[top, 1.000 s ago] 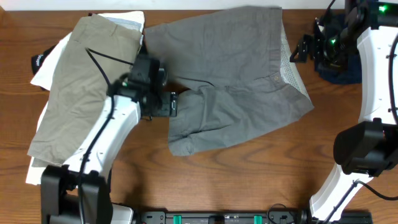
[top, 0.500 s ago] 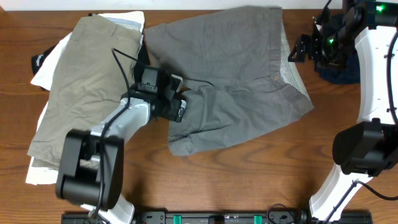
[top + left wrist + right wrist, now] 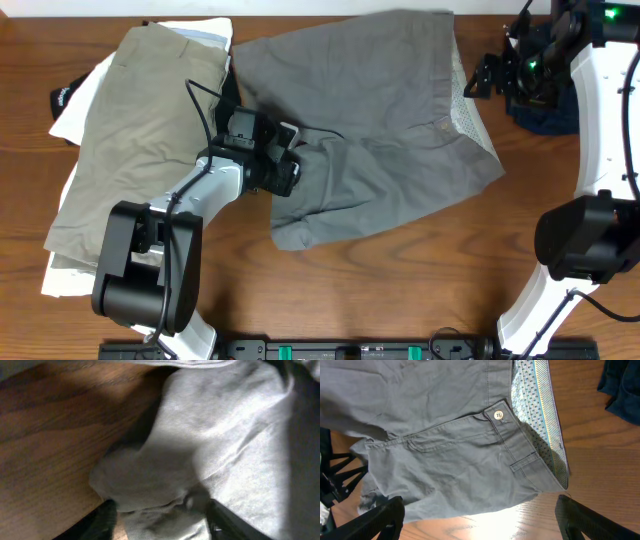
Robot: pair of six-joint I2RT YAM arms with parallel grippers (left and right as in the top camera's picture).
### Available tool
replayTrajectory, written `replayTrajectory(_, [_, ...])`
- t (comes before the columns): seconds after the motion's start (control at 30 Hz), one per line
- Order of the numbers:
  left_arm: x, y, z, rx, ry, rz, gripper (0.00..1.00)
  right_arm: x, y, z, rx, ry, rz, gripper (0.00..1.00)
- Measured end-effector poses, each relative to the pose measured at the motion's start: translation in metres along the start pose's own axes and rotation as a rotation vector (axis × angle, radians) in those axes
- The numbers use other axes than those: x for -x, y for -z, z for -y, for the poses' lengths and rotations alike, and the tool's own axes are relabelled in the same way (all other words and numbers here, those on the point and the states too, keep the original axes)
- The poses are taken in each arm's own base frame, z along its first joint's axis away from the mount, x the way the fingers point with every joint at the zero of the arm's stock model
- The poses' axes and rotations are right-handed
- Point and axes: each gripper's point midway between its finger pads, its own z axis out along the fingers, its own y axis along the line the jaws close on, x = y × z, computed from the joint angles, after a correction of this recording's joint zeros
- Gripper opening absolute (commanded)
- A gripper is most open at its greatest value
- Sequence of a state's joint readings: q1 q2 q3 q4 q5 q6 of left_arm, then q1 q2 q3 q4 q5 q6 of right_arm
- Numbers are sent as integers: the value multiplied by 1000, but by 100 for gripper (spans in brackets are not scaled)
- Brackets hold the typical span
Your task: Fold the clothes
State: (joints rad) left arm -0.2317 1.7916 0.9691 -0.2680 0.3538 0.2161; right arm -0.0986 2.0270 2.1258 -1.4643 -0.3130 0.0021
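The medium-grey shorts (image 3: 380, 130) lie spread across the middle of the table, with the waistband's patterned lining turned out at the right. My left gripper (image 3: 287, 160) is low at their left side, by the crotch. In the left wrist view it (image 3: 165, 522) straddles a bunched fold of the grey cloth (image 3: 200, 435). The jaws are half closed and a sliver of wood shows beside the left finger (image 3: 106, 521). My right gripper (image 3: 482, 82) hangs open, high over the shorts' right edge. Its wrist view shows the gripper (image 3: 480, 520) empty above the buttoned pocket (image 3: 498, 415).
Khaki-tan shorts (image 3: 140, 140) lie on top of white garments (image 3: 75, 110) at the left, and a black item (image 3: 63, 97) pokes out beside them. A navy garment (image 3: 545, 115) sits at the far right under the right arm. Bare wood (image 3: 400, 270) runs along the front.
The left gripper moved right onto the grey shorts' left fold, and its jaws have narrowed around the bunched cloth. The right arm has stayed where it was.
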Motion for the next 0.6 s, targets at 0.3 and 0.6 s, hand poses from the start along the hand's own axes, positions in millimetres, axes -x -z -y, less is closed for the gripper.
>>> replayTrajectory(0.3, [2,0,1,-9,-7,7,47,0,0,0,0,0,0,94])
replayTrajectory(0.6, [6,-11,-4,2,-10,27,57,0,0,0,0,11,0,95])
